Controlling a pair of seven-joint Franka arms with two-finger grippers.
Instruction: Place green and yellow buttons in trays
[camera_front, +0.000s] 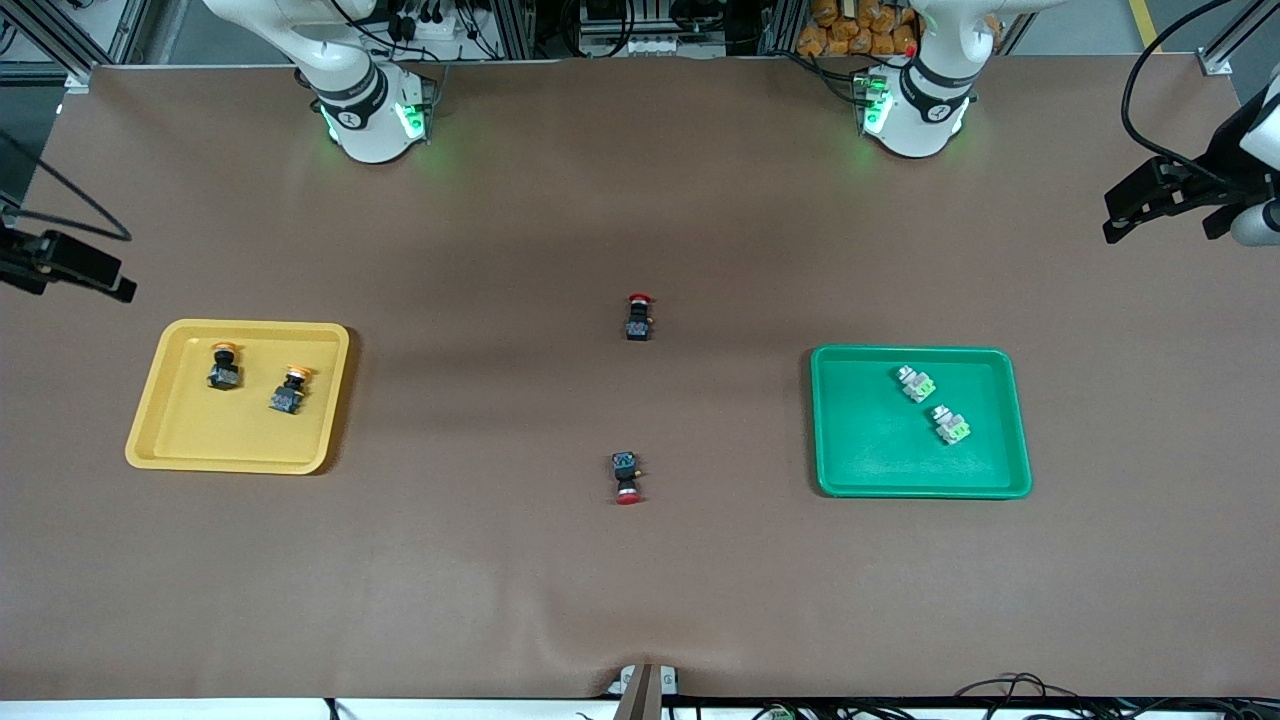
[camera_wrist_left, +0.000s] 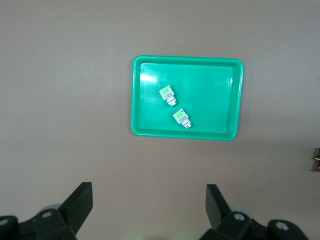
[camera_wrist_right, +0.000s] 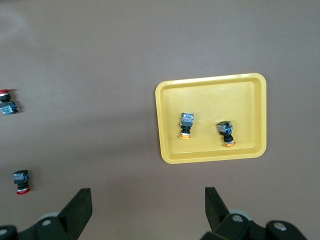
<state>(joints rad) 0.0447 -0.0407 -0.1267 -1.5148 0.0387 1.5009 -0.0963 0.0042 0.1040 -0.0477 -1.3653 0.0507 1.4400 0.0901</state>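
Observation:
Two green-faced pale-grey buttons (camera_front: 916, 383) (camera_front: 951, 425) lie in the green tray (camera_front: 830, 420); the left wrist view shows them (camera_wrist_left: 167, 95) (camera_wrist_left: 182, 118) in that tray (camera_wrist_left: 137, 100). Two yellow-capped black buttons (camera_front: 224, 366) (camera_front: 290, 389) lie in the yellow tray (camera_front: 170, 440); the right wrist view shows them (camera_wrist_right: 187, 125) (camera_wrist_right: 226, 132) in that tray (camera_wrist_right: 165, 125). My left gripper (camera_front: 1115, 215) (camera_wrist_left: 149, 200) is open and empty, high over the bare mat at the left arm's end. My right gripper (camera_front: 120, 288) (camera_wrist_right: 148, 200) is open and empty, high over the right arm's end.
Two red-capped black buttons (camera_front: 638, 316) (camera_front: 627, 477) lie on the brown mat midway between the trays, one nearer the front camera. They also show in the right wrist view (camera_wrist_right: 7, 102) (camera_wrist_right: 21, 181). Cables hang by both grippers.

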